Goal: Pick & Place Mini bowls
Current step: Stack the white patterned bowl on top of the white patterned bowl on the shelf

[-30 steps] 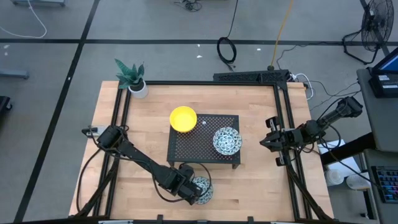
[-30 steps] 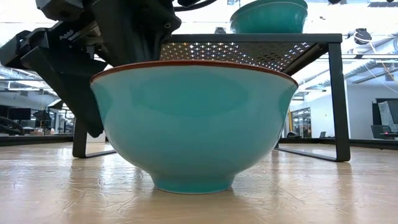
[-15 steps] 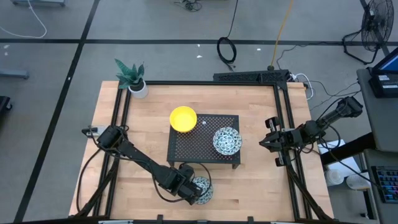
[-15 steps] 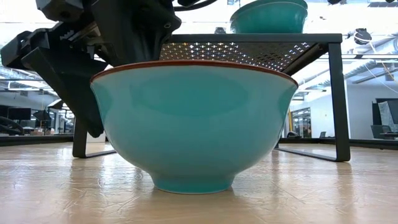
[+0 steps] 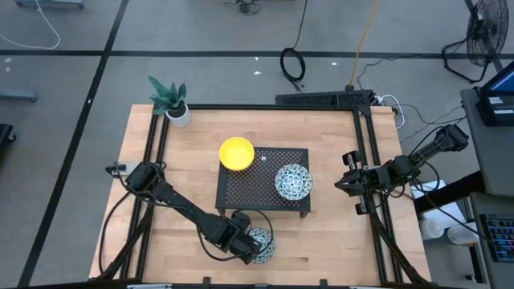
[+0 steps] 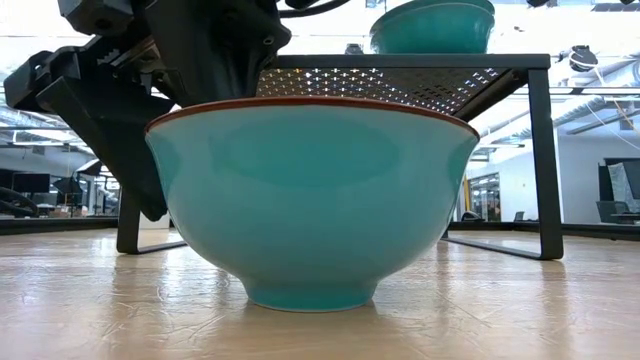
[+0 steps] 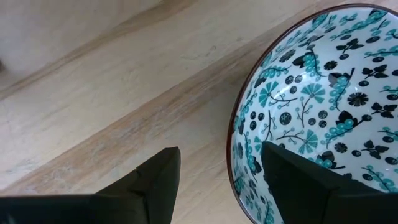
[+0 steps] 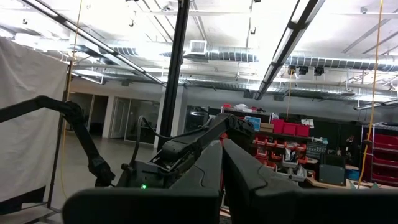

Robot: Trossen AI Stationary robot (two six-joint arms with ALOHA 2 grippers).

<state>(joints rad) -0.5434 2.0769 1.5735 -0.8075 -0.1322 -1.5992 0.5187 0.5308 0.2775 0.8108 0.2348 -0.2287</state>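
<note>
Yellow bowl (image 5: 237, 152) and patterned bowl (image 5: 293, 181) on rack (image 5: 249, 189). Left tool (image 7: 214, 180) open, straddling rim of third bowl (image 7: 317, 118) on tabletop (image 5: 337, 233). Right tool (image 5: 341, 184) idle at table edge, fingers together, empty.

We see a wooden table (image 5: 185, 177) carrying a black perforated rack (image 5: 261, 189) at its middle, a potted plant (image 5: 171, 99) at its far-left corner, and a patterned bowl (image 5: 262, 245) by its near edge.

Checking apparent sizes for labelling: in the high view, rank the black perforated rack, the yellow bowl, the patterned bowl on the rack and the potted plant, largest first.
1. Black perforated rack.
2-3. Patterned bowl on the rack and yellow bowl: look alike.
4. Potted plant.
</note>
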